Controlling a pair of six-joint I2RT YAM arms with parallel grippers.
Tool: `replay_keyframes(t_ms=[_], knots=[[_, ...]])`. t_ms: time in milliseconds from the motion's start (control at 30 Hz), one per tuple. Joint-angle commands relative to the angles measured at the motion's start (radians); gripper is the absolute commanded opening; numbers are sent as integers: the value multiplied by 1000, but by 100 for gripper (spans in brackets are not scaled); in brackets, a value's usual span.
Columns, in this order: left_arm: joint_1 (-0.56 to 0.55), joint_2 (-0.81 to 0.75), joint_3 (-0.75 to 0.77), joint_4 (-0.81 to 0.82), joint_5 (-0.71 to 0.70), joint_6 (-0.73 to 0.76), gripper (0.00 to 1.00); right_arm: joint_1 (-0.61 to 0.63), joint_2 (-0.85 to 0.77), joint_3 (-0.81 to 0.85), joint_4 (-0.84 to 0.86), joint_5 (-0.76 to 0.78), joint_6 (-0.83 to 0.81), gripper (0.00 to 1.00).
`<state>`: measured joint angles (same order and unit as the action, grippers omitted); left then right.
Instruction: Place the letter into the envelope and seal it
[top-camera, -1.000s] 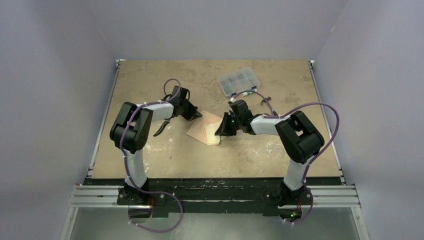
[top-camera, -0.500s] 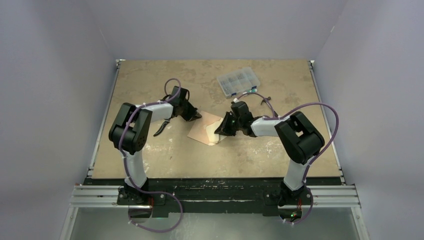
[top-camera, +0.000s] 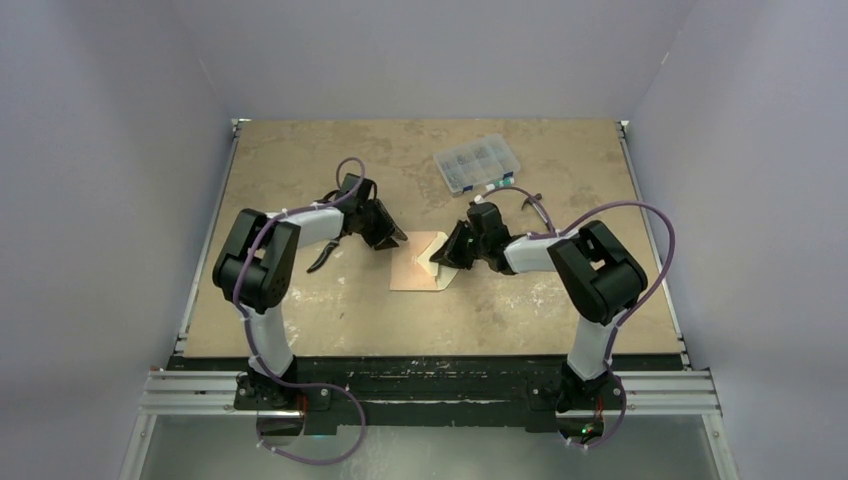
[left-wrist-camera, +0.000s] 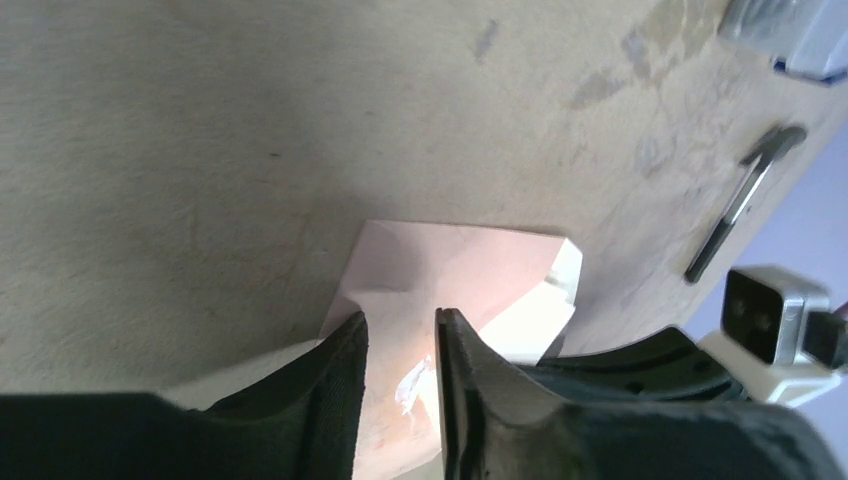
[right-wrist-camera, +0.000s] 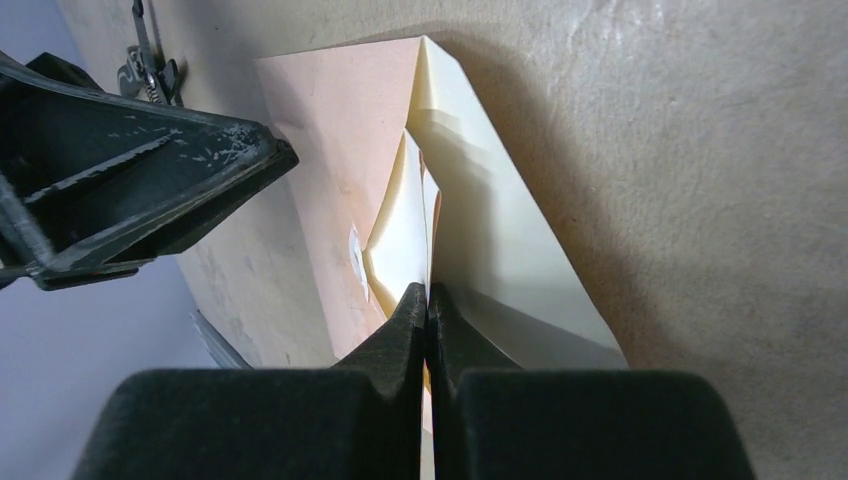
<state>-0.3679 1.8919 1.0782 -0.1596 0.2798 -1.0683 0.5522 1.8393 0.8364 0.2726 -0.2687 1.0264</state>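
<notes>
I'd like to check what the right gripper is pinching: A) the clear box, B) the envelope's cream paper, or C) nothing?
B: in its wrist view the right gripper is closed on a cream fold of the envelope.

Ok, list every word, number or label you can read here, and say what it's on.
None can be read.
Envelope: only a small white mark, no writing that shows.
Box: too small to tell whether it has a label.
</notes>
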Motion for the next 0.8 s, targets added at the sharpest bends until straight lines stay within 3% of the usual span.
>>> replay_keyframes(t_ms=[0, 133, 267, 367, 433, 767], knots=[[-3, 26, 81, -87, 123, 225, 37, -4, 24, 35, 6, -18, -74, 0], [-3, -19, 120, -170, 90, 359, 52, -3, 25, 40, -15, -18, -123, 0], [-3, -89, 104, -283, -62, 426, 67, -1, 35, 72, -40, 9, -169, 0], [-3, -129, 47, -271, -94, 449, 73, -2, 56, 96, -58, -2, -206, 0], [-4, -121, 6, -244, -64, 440, 71, -2, 66, 102, -69, -14, -223, 0], [-5, 23, -12, -187, 20, 392, 42, 0, 103, 122, -43, -82, -242, 0]])
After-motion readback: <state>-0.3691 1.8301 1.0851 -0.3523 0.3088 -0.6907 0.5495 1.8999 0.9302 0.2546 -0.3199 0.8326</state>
